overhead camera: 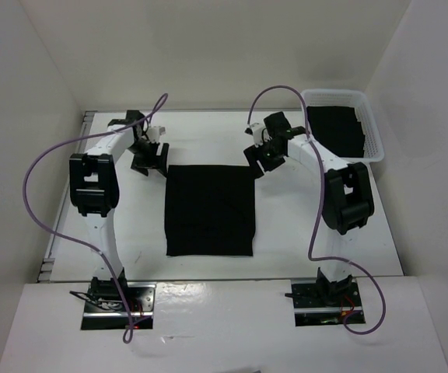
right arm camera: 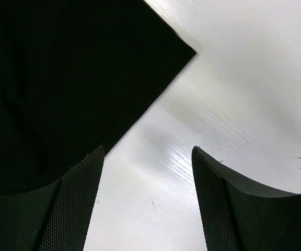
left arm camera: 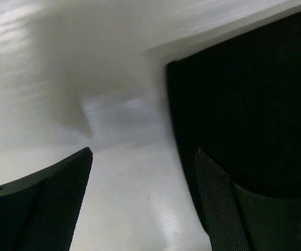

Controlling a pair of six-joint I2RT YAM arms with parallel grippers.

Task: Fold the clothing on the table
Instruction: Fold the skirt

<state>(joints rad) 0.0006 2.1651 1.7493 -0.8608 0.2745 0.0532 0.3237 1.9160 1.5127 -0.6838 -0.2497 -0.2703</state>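
Note:
The black clothing (overhead camera: 210,210) lies flat as a neat rectangle in the middle of the white table (overhead camera: 123,233). My left gripper (overhead camera: 151,162) hovers just off its far left corner, open, with only bare table between the fingers. In the left wrist view the clothing (left arm camera: 250,99) fills the right side and my left gripper (left arm camera: 144,157) stands beside its edge. Off the far right corner hangs my right gripper (overhead camera: 253,161), open too and holding nothing. In the right wrist view the clothing (right arm camera: 61,78) corner lies at the upper left, with my right gripper (right arm camera: 148,151) over bare table.
A white lattice basket (overhead camera: 372,128) stands at the back right with dark fabric (overhead camera: 337,128) inside. White walls close in the back and both sides. Purple cables loop from both arms.

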